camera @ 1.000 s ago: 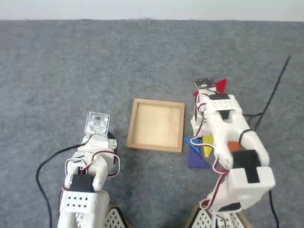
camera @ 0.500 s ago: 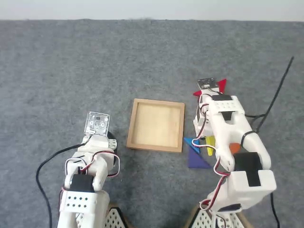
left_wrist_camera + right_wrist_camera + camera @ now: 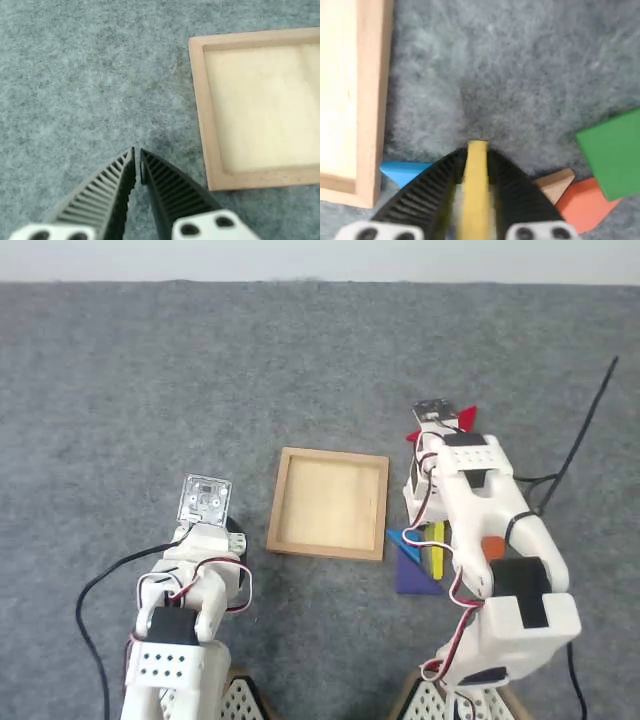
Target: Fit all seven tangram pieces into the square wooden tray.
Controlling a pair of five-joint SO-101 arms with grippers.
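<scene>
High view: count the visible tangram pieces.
5: red triangle beyond the right arm; blue triangle, yellow piece, purple triangle beside the square wooden tray; orange piece under that arm. Others may be hidden.

A grey, fuzzy, felt-like covering (image 3: 140, 360) spreads over the whole desk (image 3: 560, 340), its nap mottled lighter and darker. Beyond the far edge runs a pale, plain strip (image 3: 320, 258); wall or floor cannot be told. The light is even, with soft shadows.

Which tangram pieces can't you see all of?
Red piece: high view, mostly behind the right arm.
Green piece: right wrist view, cut off by the picture's edge.
Blue piece: right wrist view, partly behind the right gripper holding the yellow piece.
</scene>
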